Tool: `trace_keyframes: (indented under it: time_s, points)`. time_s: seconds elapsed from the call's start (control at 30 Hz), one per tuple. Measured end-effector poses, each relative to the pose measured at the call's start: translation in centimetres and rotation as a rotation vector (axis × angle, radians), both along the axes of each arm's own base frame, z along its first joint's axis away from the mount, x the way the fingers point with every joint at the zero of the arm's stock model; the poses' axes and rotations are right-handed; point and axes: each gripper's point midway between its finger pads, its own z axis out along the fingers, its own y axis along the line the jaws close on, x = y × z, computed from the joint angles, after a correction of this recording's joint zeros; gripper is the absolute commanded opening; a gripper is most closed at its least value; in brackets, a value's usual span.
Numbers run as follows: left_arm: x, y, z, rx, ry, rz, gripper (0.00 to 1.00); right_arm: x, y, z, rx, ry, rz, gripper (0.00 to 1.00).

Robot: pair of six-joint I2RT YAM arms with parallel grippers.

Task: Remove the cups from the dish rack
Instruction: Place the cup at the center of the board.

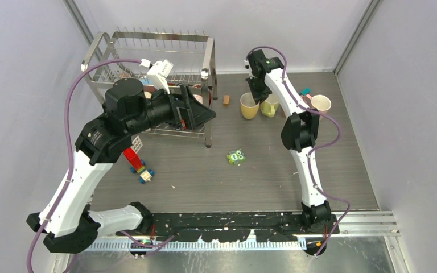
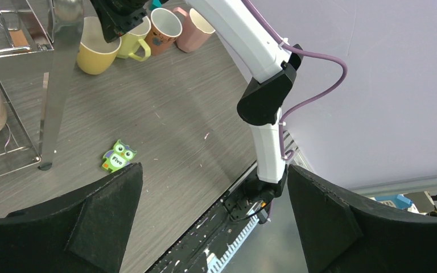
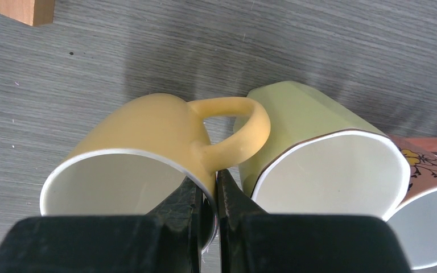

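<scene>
My right end effector (image 3: 209,196) pinches the yellow cup (image 3: 142,122) by its rim near the tabletop's (image 1: 250,182) far edge, beside the lime cup (image 3: 301,114); my left end effector (image 2: 213,170) gapes empty at the dish rack (image 1: 209,62)

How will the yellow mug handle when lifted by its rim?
Probably rigid and breakable: the yellow mug looks ceramic. The right gripper pinches only its wall beside the handle, so it may tilt or slip.
</scene>
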Motion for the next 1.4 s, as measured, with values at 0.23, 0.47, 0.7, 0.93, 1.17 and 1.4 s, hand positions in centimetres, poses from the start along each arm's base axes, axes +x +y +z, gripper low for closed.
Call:
trace_keyframes:
  time_s: [0.23,0.47,0.7,0.93,1.17,1.4]
  points:
    - [0.0,0.0,0.0,0.000,0.000,0.000,1.00,0.0,0.1,-0.6,-0.003,0.008,0.003,0.13]
    - [0.0,0.0,0.0,0.000,0.000,0.000,1.00,0.1,0.5,-1.5,-0.007,0.018,0.010,0.20]
    - [0.0,0.0,0.0,0.000,0.001,0.000,1.00,0.3,0.9,-1.6,-0.005,0.007,0.016,0.36]
    - [0.0,0.0,0.0,0.000,0.001,0.001,1.00,0.2,1.6,-1.6,-0.013,-0.001,0.028,0.48]
    - [-0.1,0.1,0.0,-0.002,-0.001,0.001,1.00,0.0,2.4,-0.9,-0.032,-0.023,0.042,0.53]
    - [-0.3,0.3,0.3,-0.009,-0.007,0.001,1.00,0.1,2.3,1.1,-0.047,-0.068,0.037,0.54]
